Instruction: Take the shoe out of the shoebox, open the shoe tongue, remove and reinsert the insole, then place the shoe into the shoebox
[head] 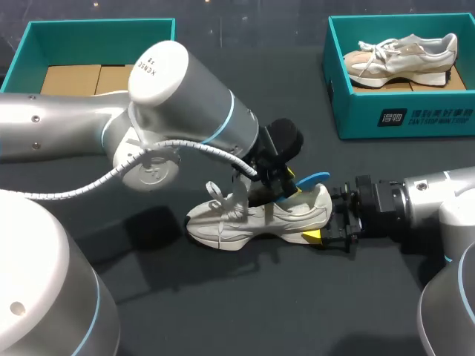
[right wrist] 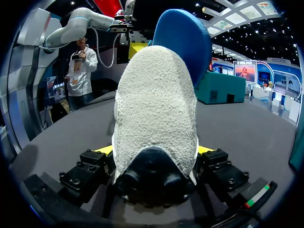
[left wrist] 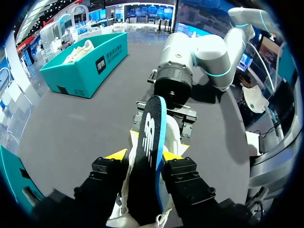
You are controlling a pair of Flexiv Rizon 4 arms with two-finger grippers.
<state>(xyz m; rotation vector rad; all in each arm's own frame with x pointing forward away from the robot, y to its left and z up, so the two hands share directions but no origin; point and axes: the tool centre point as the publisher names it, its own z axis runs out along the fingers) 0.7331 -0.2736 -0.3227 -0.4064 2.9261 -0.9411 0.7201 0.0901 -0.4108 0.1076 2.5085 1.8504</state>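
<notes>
Left box (head: 96,24): teal, at the desk's (head: 223,297) far left corner, only brown card inside.
Left hand (head: 278,189): over the middle of the shoe, pinched narrow on the insole from both sides.
Insole (head: 313,179): black on top, blue underneath. Its heel end sticks up past the shoe's collar, and the rest runs down towards the shoe's opening.
Shoe (head: 252,219): pale trainer standing on its sole mid-desk, out of either box. Toe to the left, heel to the right, laces loose.
Right hand (head: 326,219): low on the desk, clamped on the shoe's heel from both sides.
Right box (head: 404,119): far right corner, with a second shoe (head: 401,58) lying in it.
Deciding relation: insole and shoe share one long axis across the desk. The left hand is directly above the opening, so I judge the insole must travel along that line, toe end leading, while the right hand steadies the heel.
</notes>
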